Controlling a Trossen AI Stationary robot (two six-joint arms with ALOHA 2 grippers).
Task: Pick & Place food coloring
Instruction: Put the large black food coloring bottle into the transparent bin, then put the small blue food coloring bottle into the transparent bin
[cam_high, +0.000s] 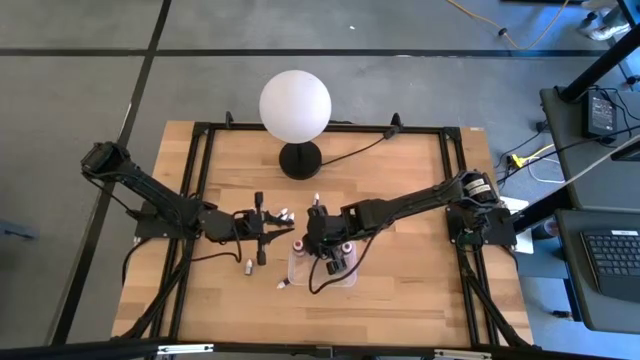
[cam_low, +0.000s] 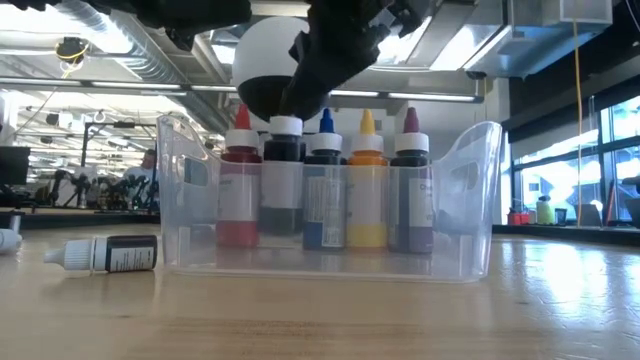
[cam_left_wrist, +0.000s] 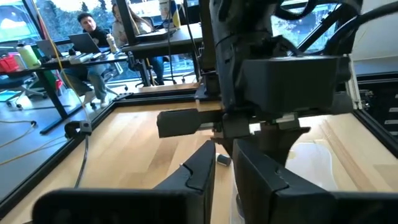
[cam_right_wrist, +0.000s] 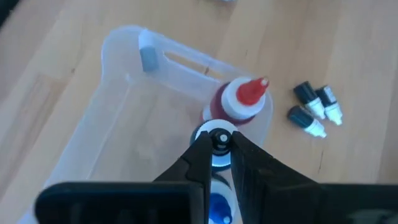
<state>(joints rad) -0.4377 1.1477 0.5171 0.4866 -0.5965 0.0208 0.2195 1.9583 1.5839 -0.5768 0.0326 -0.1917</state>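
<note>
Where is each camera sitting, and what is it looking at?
High view: above the table, looking straight down; both arms show, with the clear tray between them.
Low view: at tabletop height, looking across at the tray's bottles; one arm comes down from above.
Left wrist view: on the left arm, looking past the left end effector at the right arm.
Right wrist view: looking down past the right end effector into the tray.
Shared: the tray, in the high, low and right wrist views.

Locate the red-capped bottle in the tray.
In the low view, the red-capped bottle stands upright at the left end of the row inside the clear tray, beside the white-capped dark bottle.
</note>
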